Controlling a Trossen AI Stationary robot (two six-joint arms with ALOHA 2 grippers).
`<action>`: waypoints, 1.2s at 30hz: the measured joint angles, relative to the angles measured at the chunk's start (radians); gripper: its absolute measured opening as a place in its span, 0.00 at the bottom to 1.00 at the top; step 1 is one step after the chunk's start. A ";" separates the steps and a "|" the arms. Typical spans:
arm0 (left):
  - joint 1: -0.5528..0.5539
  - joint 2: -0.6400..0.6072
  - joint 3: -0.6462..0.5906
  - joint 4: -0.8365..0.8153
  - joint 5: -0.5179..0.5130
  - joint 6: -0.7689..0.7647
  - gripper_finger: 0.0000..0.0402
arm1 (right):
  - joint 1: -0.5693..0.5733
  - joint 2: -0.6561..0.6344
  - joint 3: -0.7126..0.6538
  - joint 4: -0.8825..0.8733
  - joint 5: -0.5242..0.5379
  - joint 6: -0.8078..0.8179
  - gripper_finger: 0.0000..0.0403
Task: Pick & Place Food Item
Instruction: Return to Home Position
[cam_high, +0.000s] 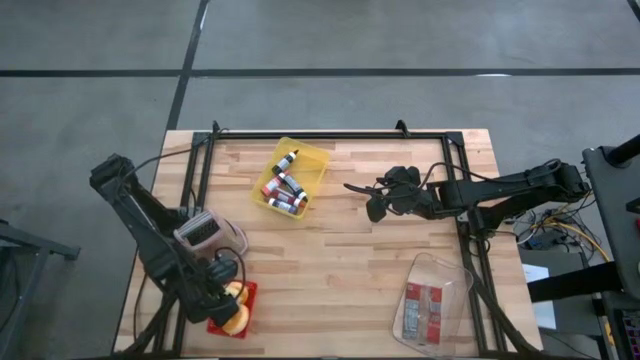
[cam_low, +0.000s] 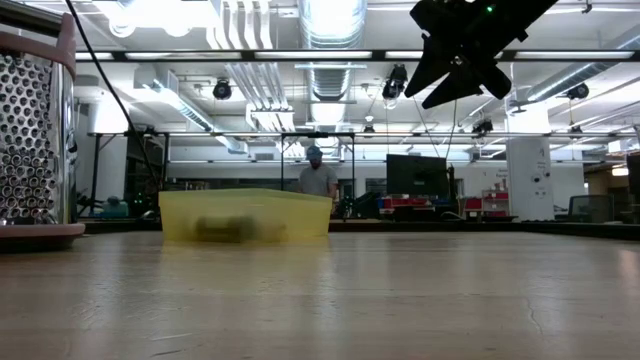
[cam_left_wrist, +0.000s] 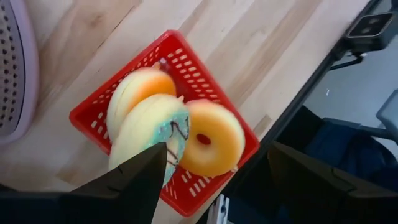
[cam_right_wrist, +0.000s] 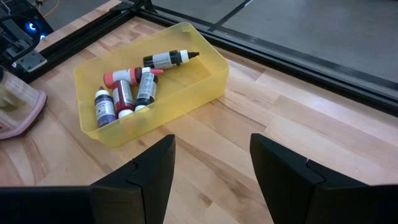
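Observation:
A red basket (cam_left_wrist: 180, 56) stands at the table's near left corner and holds three doughnuts: one orange (cam_left_wrist: 140, 93), one with teal icing (cam_left_wrist: 155, 127), one yellow with a red centre (cam_left_wrist: 211, 137). My left gripper (cam_left_wrist: 214, 180) hangs open above the basket (cam_high: 245, 292), pointing steeply down, with one finger over the teal doughnut and the other past the basket's rim; nothing is between them. My right gripper (cam_high: 372, 200) waits open in the air over the table's middle right, high up in the low view (cam_low: 455, 75).
A yellow bin (cam_high: 292, 180) of small bottles (cam_right_wrist: 134, 87) sits at the far middle. A pink-rimmed metal grater (cam_high: 205, 232) stands just beyond the basket. A clear container (cam_high: 432, 300) with a packet lies near right. A person (cam_low: 318, 178) stands beyond the table.

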 joint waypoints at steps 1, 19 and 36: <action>0.000 0.000 0.009 -0.005 -0.009 0.008 0.71 | 0.000 0.000 0.000 0.000 0.000 0.000 0.50; 0.000 -0.001 0.175 -0.078 -0.506 0.369 0.71 | 0.000 0.000 0.000 0.000 0.000 0.000 0.50; 0.115 -0.003 0.187 0.130 -0.736 1.017 0.71 | 0.000 0.000 0.000 0.000 0.000 0.000 0.50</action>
